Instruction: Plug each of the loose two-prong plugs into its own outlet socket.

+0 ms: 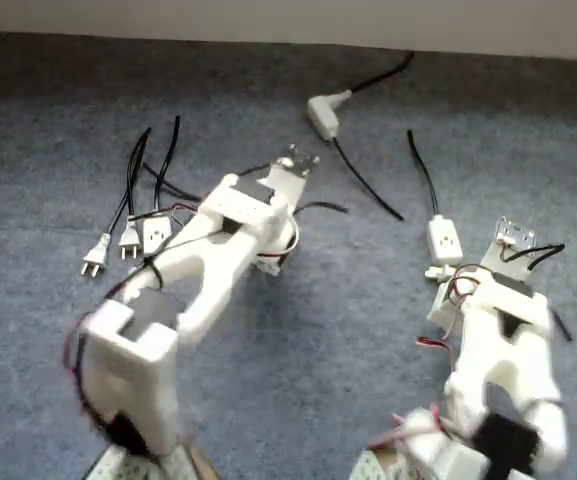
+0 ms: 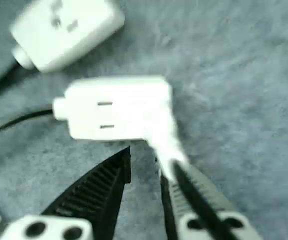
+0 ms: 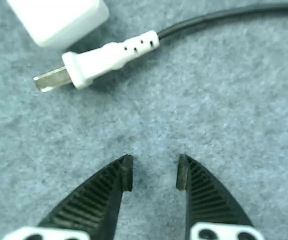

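Just short of a white rectangular two-slot plastic socket block (image 2: 115, 107), the left gripper (image 2: 144, 167) is hovering over the grey carpet (image 2: 243, 90), jaws apart and clasping nothing between them. A blurred white piece (image 2: 166, 145) is running from that block's end along the gripper's side. Well away from that block, the right gripper (image 3: 153, 172) is resting open short of a loose white two-prong plug (image 3: 101, 60) that is lying just beside a second white socket (image 3: 59, 17).
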